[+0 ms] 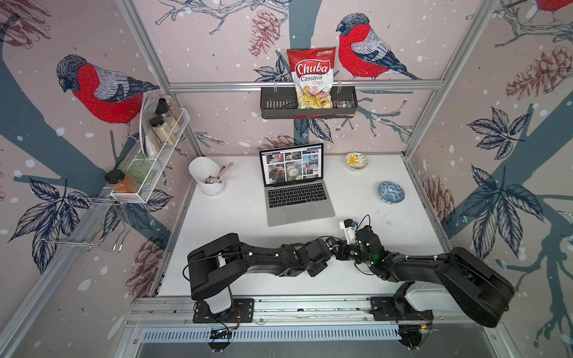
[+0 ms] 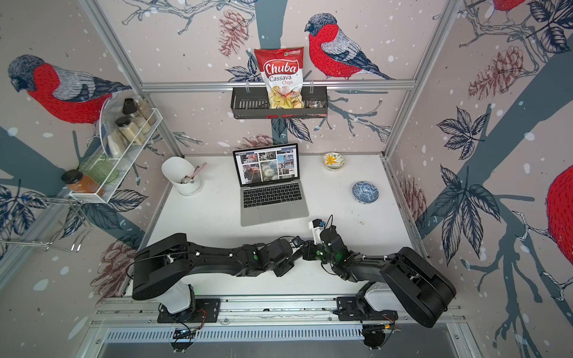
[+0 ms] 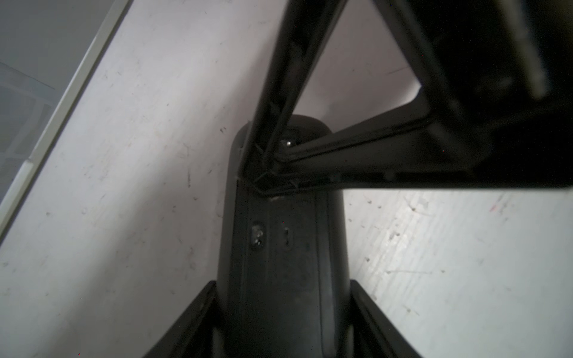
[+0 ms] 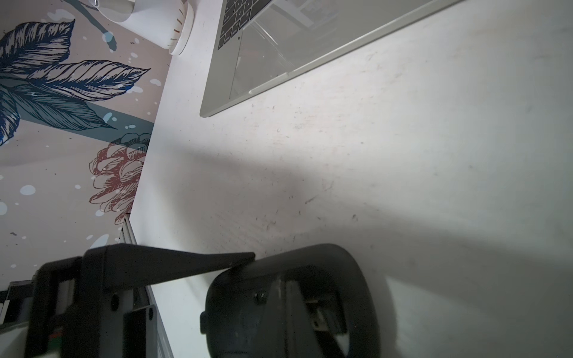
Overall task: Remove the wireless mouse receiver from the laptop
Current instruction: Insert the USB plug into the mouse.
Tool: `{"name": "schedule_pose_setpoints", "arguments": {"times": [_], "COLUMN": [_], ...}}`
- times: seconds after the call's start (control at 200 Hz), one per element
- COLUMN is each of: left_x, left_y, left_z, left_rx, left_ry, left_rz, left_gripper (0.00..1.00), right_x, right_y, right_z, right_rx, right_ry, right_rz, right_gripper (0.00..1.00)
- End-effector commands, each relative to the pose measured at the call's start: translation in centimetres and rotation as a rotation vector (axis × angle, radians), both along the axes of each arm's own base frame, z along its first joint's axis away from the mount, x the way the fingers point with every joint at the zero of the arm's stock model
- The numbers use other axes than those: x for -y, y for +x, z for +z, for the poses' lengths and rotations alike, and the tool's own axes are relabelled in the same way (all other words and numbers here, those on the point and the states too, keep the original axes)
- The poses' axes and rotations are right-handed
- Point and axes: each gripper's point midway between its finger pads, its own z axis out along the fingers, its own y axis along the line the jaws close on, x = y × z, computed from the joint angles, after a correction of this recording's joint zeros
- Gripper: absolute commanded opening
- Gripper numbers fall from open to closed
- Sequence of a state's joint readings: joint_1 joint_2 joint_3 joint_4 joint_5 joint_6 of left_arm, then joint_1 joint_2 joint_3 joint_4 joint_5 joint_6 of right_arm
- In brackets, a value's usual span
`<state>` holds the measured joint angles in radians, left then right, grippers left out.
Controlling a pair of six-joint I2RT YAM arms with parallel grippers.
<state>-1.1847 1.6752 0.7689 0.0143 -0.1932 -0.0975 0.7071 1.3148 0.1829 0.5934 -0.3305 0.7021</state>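
Left hand [image 3: 283, 281] grasping mouse [image 3: 285, 241], right hand [image 3: 266, 176] clenched against it, laptop [image 1: 299, 207] apart, bare table [image 4: 372, 155] along its front edge.

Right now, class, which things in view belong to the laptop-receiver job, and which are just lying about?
Job: laptop; mouse held by left gripper; receiver not discernible.
Lying about: utensil holder; blue bowl; flower bowl; chips bag.

Both top views look steeply down from high above the front edge of the counter [image 1: 235, 217], toward the back wall [image 1: 232, 124], and share the whole counter and the laptop [image 1: 297, 214]. Each wrist view looks from very near, low over the counter; the right wrist view also catches the laptop's front part [image 4: 279, 62].
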Motion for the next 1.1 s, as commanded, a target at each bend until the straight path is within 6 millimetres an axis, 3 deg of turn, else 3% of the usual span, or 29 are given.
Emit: {"name": "schedule_pose_setpoints", "arguments": {"times": [0.0,0.2,0.35,0.535,0.715,1.091], "left_x": [-2.5,-2.6,-2.5,-2.5,-2.3,-1.9], "left_y": [-0.2,-0.2,-0.2,-0.1,-0.1,-0.1], "left_z": [-1.6,-2.1,-1.6,-1.6,-1.8,-2.2], "left_rx": [-0.007,-0.008,-0.002,0.002,0.001,-0.004], "left_ry": [0.122,0.133,0.121,0.115,0.121,0.126], "left_rz": [0.006,0.003,0.000,0.001,-0.004,-0.017], "left_gripper": [0.64,0.64,0.64,0.64,0.64,0.64], "right_x": [2.7,1.6,1.2,2.2,2.7,0.7], "right_y": [-0.7,1.9,2.5,2.8,2.3,1.0], "right_z": [-3.3,-0.3,2.2,3.5,2.5,0.5], "right_rx": [-0.090,-0.010,0.040,0.070,0.055,-0.005], "right_ry": [-0.167,-0.133,-0.094,-0.083,-0.083,-0.081], "right_rz": [-0.049,-0.044,-0.034,-0.059,-0.061,0.023], "right_gripper": [0.00,0.00,0.00,0.00,0.00,0.00]}}
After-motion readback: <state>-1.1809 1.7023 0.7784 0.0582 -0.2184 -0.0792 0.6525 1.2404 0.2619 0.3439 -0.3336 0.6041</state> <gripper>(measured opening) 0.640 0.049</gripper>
